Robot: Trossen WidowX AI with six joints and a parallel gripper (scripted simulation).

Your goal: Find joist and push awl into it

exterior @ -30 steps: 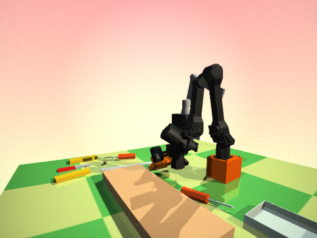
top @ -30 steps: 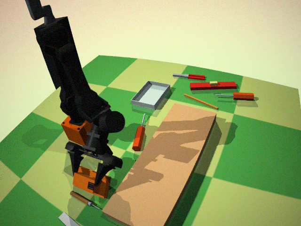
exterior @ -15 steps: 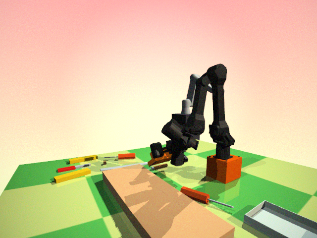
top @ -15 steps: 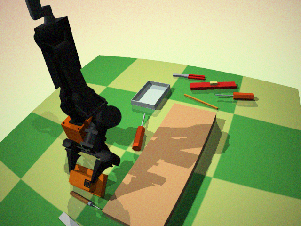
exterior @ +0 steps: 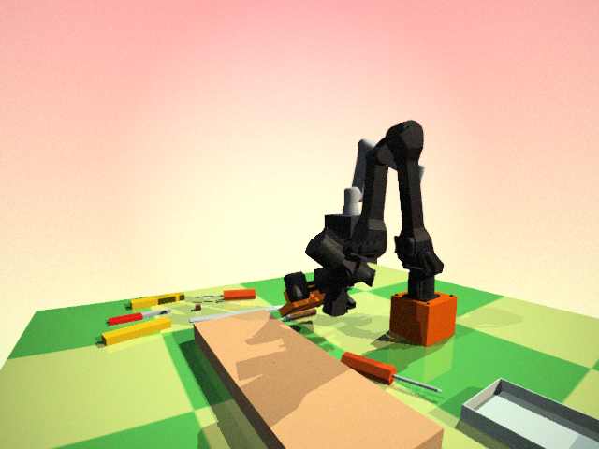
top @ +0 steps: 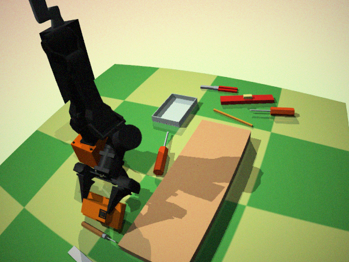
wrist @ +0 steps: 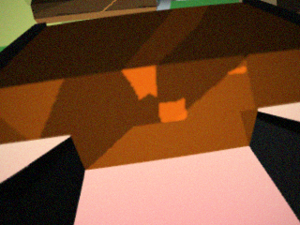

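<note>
My gripper [top: 96,204] [exterior: 314,301] [wrist: 163,128] is shut on the orange stud finder [top: 91,209] [exterior: 300,306] [wrist: 202,136]. The stud finder is held tilted, off the panel, beside its near left end in the top view; its small dark display faces that camera. The awl [top: 92,228] [exterior: 302,314] lies just below it, wooden handle to the left, tip near the panel's corner. The tan floor panel [top: 220,141] [exterior: 338,411] shows no clear joist mark. The grey tray [top: 166,121] [exterior: 483,425] is empty. The stud finder's body fills much of the wrist view.
An orange screwdriver [top: 160,160] [exterior: 368,368] lies between tray and panel. A red level [top: 234,99], a pencil [top: 232,117], red-handled pliers [top: 227,89] and another screwdriver [top: 281,111] lie beyond the panel. A grey strip [top: 77,254] [exterior: 232,313] lies near the awl. Yellow tools [exterior: 138,330] lie farther off.
</note>
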